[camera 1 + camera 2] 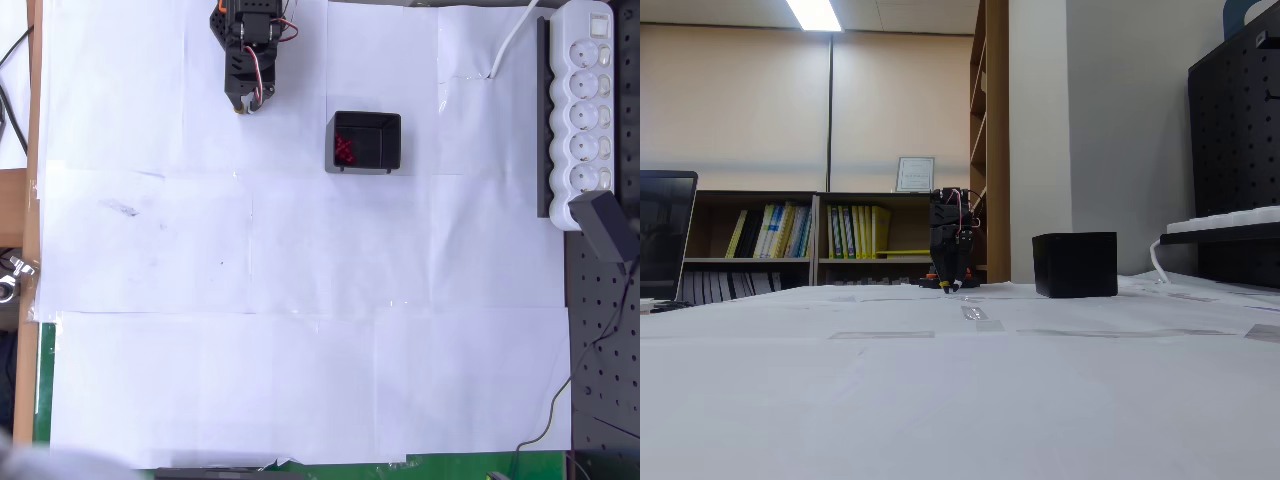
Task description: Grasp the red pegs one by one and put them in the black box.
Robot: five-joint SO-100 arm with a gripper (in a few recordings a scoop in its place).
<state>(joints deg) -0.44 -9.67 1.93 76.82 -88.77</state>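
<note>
Seen from above, the small rectangular black plastic open-top box (367, 141) holds a cluster of tiny dark-red round pegs (344, 150) at its left side; the low fixed view shows only the box's solid outer wall (1075, 264). The black arm is folded, its jaws (247, 104) pointing down at the white paper-covered table (300, 300), left of the box and apart from it (953, 287). Whether the jaws are parted or grip anything I cannot tell.

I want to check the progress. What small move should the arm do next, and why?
Probably none beyond resting: the red pegs lie clustered inside the black box, the white paper shows no pegs, and the gripper sits folded, apart from the box.
</note>
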